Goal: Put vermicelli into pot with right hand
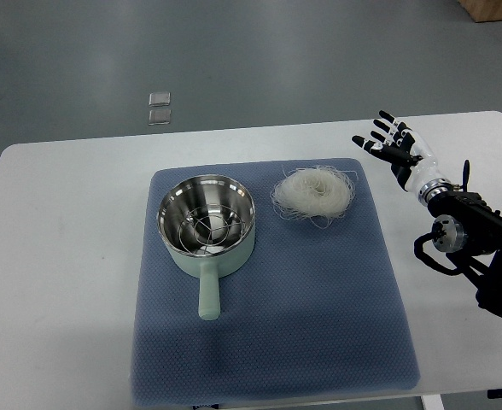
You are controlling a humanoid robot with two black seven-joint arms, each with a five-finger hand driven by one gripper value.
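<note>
the vermicelli (314, 191) is a white, tangled nest of thin noodles. it lies on the blue mat (319, 325), at the far right part of it. nothing is holding it. just to its left on the same mat stands the pot (207, 224), pale green outside and shiny inside, with its handle pointing toward the near edge. the pot and the noodles are close but not touching. inside the pot you can see a wire rack and no noodles at all. the mat lies on a white table (63, 282). the right hand (391, 142) is to the right of the noodles, off the mat and over the bare table. its fingers are spread wide and it grips nothing. it is near the noodles but not touching them. the left hand is not in the picture. so i think the job has hardly begun. none of it is done yet. the hand needs to move left to the noodles, close on them, lift them, carry them over the pot and let them drop in.
</note>
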